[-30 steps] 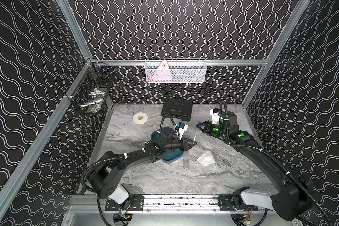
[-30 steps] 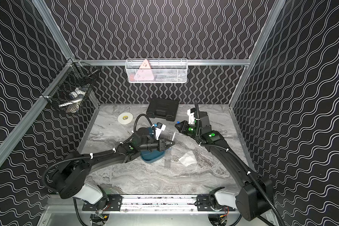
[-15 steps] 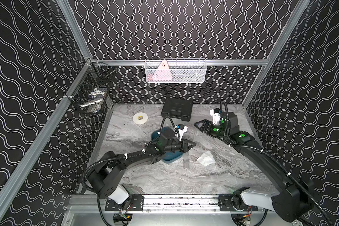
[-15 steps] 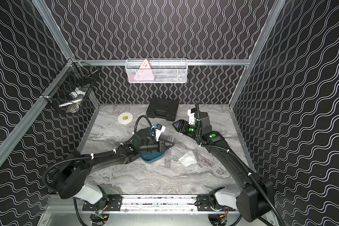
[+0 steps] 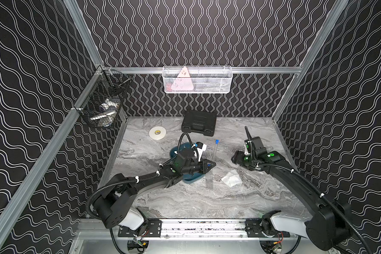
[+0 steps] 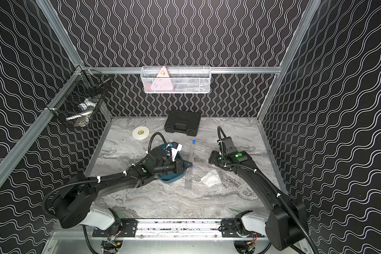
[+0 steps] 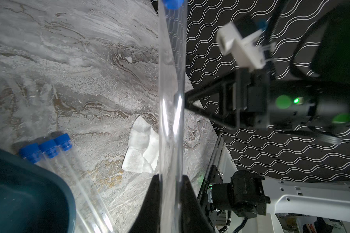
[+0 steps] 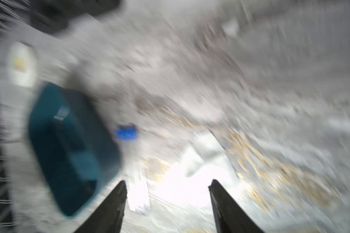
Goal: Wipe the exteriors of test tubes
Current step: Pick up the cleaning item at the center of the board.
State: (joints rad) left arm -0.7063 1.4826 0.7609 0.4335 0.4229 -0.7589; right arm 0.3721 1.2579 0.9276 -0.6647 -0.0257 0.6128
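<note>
My left gripper is shut on a clear test tube. The tube stands nearly upright over the table, blue cap on top. Three more test tubes lie side by side on the marble, next to the teal tray. A crumpled white tissue lies on the table to the right of them. My right gripper hangs open and empty to the right of the held tube, above the tissue. The right wrist view is motion-blurred.
A black case and a white tape roll sit at the back of the table. A white wire basket hangs on the back wall, and a black mesh basket on the left rail.
My right gripper has opened and drawn back to the right and nearer the front, away from the held tube. The left gripper still grips the tube and has barely shifted.
</note>
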